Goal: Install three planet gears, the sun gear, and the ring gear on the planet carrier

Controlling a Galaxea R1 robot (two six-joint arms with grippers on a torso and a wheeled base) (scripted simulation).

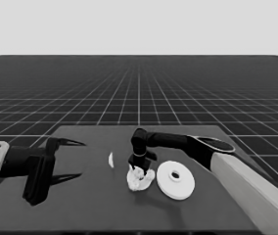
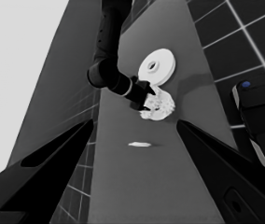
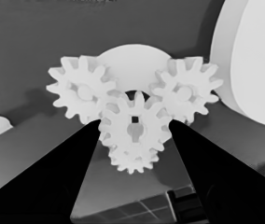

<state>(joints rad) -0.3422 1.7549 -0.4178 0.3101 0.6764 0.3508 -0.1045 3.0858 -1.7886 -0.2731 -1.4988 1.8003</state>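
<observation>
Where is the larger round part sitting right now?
In the head view the larger round part lies flat on the table, right of centre, just right of the smaller round part with its gears, where the right tool works.

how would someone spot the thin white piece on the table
Start at the larger round part, right of the table's middle. Going left, pass the gear cluster under the right gripper; the thin white piece lies alone beyond it. Unlike the gears, it is a toothless sliver touching nothing.
</observation>
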